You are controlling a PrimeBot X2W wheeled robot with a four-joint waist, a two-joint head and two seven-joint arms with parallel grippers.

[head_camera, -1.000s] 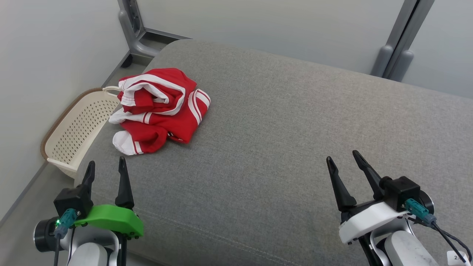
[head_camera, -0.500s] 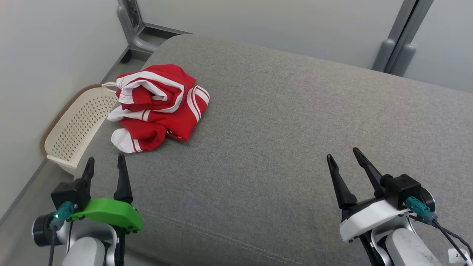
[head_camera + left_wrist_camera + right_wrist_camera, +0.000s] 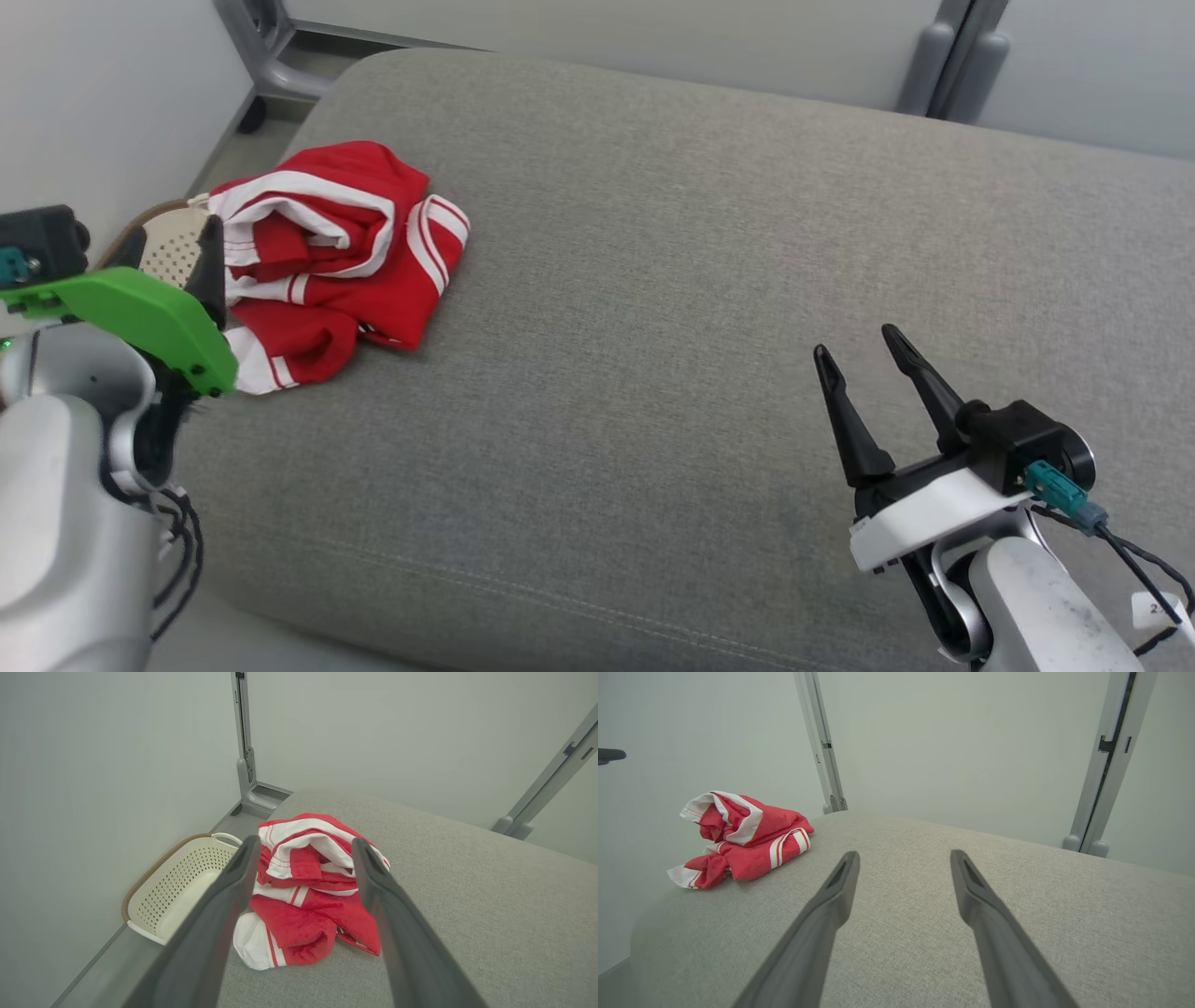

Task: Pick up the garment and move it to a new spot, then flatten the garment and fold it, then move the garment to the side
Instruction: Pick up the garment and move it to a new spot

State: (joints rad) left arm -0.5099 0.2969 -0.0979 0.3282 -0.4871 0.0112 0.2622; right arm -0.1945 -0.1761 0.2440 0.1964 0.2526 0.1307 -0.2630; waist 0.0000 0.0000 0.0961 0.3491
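The garment (image 3: 327,252) is a crumpled red piece with white stripes, lying in a heap at the far left of the grey cushion (image 3: 672,280). My left gripper (image 3: 306,843) hovers just short of the garment (image 3: 303,896), open, its fingers framing the heap without touching it. In the head view its green cover (image 3: 140,313) and one dark finger (image 3: 211,271) stand at the garment's left edge. My right gripper (image 3: 854,343) is open above the cushion's near right, far from the garment (image 3: 742,844), with nothing between its fingers (image 3: 840,882).
A cream perforated basket (image 3: 173,891) sits on the floor left of the cushion, against the wall. Grey metal posts (image 3: 943,56) stand behind the cushion. The cushion's middle and right are bare grey fabric.
The head camera has tilted and shifted. My left arm has risen and moved forward to the garment's near left edge. The right gripper keeps its place and stays open.
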